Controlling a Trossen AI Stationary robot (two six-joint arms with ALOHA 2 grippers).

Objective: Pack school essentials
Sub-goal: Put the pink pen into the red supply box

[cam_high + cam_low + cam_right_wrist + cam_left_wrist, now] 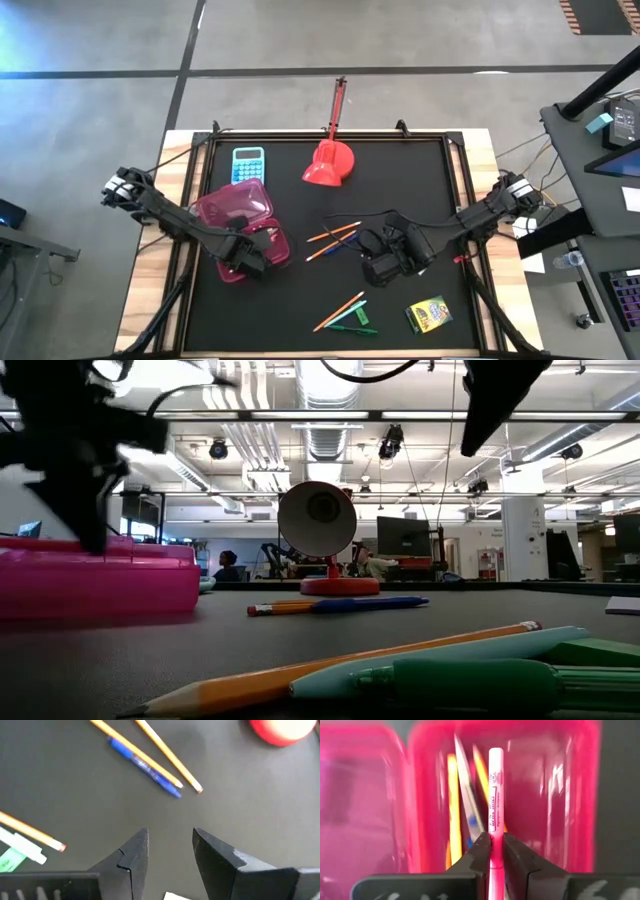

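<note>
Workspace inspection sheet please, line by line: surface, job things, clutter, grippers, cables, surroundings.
Surface: black mat on a wooden table.
Job's things: open pink case holding scissors and yellow sticks; pencils and blue pen mid-mat; pencil and green pens near the front; crayon box front right.
Clutter: calculator; red desk lamp.
Grippers: left gripper shut on pink highlighter over the case; right gripper open above bare mat.
Cables: black cable looping across the mat by the right arm.
Surroundings: concrete floor, desks; people far behind.
</note>
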